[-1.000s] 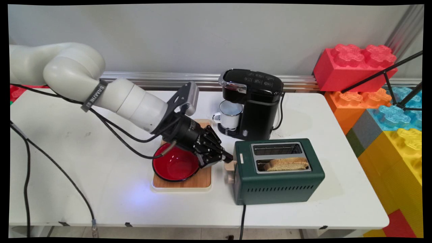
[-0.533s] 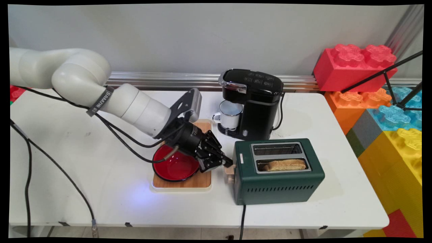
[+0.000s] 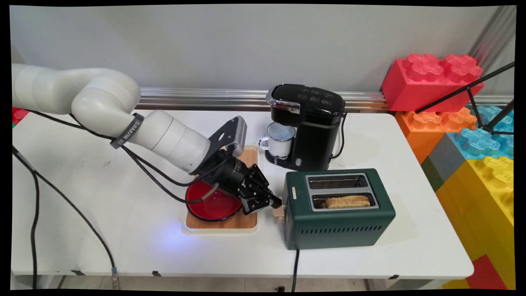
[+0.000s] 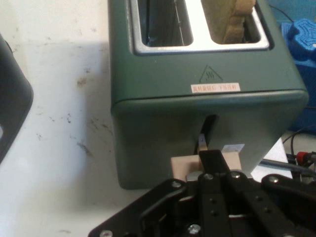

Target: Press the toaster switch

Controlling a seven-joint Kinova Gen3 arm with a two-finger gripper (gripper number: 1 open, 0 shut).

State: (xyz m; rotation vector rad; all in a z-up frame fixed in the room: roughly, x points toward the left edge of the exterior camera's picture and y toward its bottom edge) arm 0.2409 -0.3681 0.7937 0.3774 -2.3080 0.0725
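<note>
Toaster lever under closed claw; toast in near slot.

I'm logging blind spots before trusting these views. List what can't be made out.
- Lever: hand view, lower part behind the gripper; main view, gripper covers its top.
- Jaws: open or shut unclear, linkage fills the hand view's bottom.
- Toast: sunk in the toaster slot; hand view cuts it at the top edge.
- Bowl: far rim behind the arm, main view.
- Mug: contents too small to tell.
</note>
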